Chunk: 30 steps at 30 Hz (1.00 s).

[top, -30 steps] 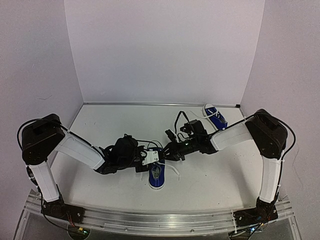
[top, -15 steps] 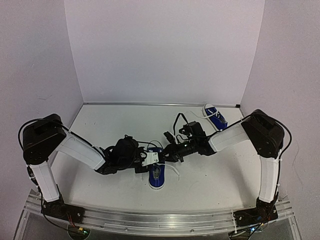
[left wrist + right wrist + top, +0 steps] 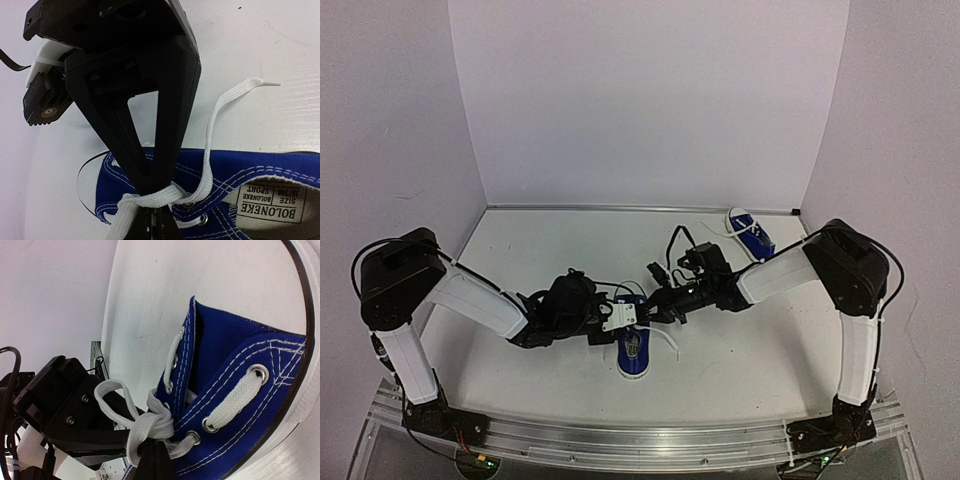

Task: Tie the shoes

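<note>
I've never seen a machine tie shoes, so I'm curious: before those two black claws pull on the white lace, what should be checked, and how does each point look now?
1. Left gripper shut on the flat white lace: ok, its fingers meet with the lace across them.
2. Right gripper shut on the lace: ok, the strands bunch at its closed tip.
3. Near blue canvas sneaker with white rubber sole flat on the white table: ok.
4. Bow formed: not ok, none shows, and one lace end lies loose on the table.
5. Far blue canvas sneaker apart from both grippers: ok.
</note>
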### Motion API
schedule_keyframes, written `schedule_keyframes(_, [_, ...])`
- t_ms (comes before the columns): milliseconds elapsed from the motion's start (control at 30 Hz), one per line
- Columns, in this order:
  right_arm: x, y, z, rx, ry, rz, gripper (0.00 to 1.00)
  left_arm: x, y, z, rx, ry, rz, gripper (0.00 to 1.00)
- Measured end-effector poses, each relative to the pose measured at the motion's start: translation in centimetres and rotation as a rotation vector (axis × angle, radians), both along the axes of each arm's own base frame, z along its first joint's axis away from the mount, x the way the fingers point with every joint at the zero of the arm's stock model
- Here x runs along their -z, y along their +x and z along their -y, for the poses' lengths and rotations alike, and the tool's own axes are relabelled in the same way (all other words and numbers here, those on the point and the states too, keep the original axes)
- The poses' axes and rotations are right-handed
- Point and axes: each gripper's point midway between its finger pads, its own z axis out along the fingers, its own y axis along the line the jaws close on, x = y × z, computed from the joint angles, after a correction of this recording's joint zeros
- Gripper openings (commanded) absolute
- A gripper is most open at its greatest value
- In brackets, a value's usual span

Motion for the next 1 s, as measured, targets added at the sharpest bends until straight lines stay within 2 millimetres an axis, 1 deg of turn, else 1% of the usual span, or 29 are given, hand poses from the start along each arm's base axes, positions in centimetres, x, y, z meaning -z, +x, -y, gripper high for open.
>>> schedule_keyframes(133, [-0.6, 0.3, 0.1, 0.014, 0.001, 0.020, 0.00, -0.3, 0.1, -0.1, -0.009, 0.000, 0.010, 0.09])
schedule_keyframes(300, [-1.3, 0.6, 0.6, 0.040, 0.000, 0.039, 0.00, -0.3, 0.1, -0.1, -0.013, 0.003, 0.016, 0.12])
schedule_keyframes(467, [-1.5, 0.9, 1.1, 0.053, -0.001, 0.044, 0.00, -0.3, 0.1, -0.1, -0.014, 0.003, 0.017, 0.10])
schedule_keyframes(633, [-1.4, 1.0, 1.2, 0.055, -0.002, 0.045, 0.00, -0.3, 0.2, -0.1, -0.018, 0.005, 0.018, 0.12])
schedule_keyframes(767, [-1.5, 1.0, 1.2, 0.054, -0.001, 0.044, 0.00, -0.3, 0.2, -0.1, -0.020, 0.006, 0.020, 0.08])
schedule_keyframes(833, [-1.5, 0.9, 1.2, 0.051, 0.001, 0.042, 0.04, -0.3, 0.2, -0.1, -0.020, 0.006, 0.020, 0.06])
schedule_keyframes(900, [-1.5, 0.8, 1.2, 0.046, 0.003, 0.039, 0.14, -0.3, 0.2, -0.1, -0.019, 0.006, 0.021, 0.04])
schedule_keyframes(967, [-1.5, 0.7, 1.1, 0.043, 0.004, 0.034, 0.20, -0.3, 0.2, -0.1, -0.019, 0.007, 0.022, 0.03])
schedule_keyframes(1000, [-1.5, 0.7, 1.1, 0.042, 0.004, 0.028, 0.21, -0.3, 0.2, -0.1, -0.018, 0.007, 0.022, 0.03])
